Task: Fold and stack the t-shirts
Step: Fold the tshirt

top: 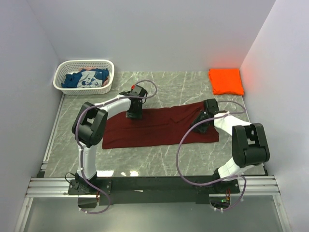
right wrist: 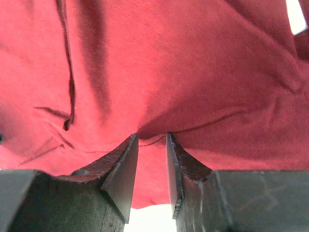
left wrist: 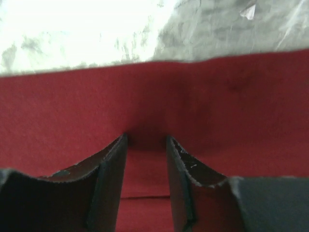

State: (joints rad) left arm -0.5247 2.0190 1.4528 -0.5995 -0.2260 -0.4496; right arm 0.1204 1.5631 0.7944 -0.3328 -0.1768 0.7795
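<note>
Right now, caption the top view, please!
Left end effector and right end effector touch maroon t-shirt; orange t-shirt folded; blue t-shirt in basket.

Maroon t-shirt (top: 159, 128) cut off in both wrist views; blue t-shirt (top: 99, 75) half-buried in basket (top: 87, 62)

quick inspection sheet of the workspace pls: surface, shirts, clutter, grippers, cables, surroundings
surface: grey marbled table, no spills seen
job's things: maroon shirt spread flat mid-table; orange shirt folded at the far right corner; blue shirt crumpled, not folded
clutter: white basket at the far left corner, holding the blue shirt; nothing else seen
grippers: left gripper down at the maroon shirt's far edge, cloth between narrow fingers, grip uncertain; right gripper part open at a pucker near its right end
cables: purple cables loop loose off both arms; the right one crosses the maroon shirt
surroundings: plain white walls on three sides
</note>
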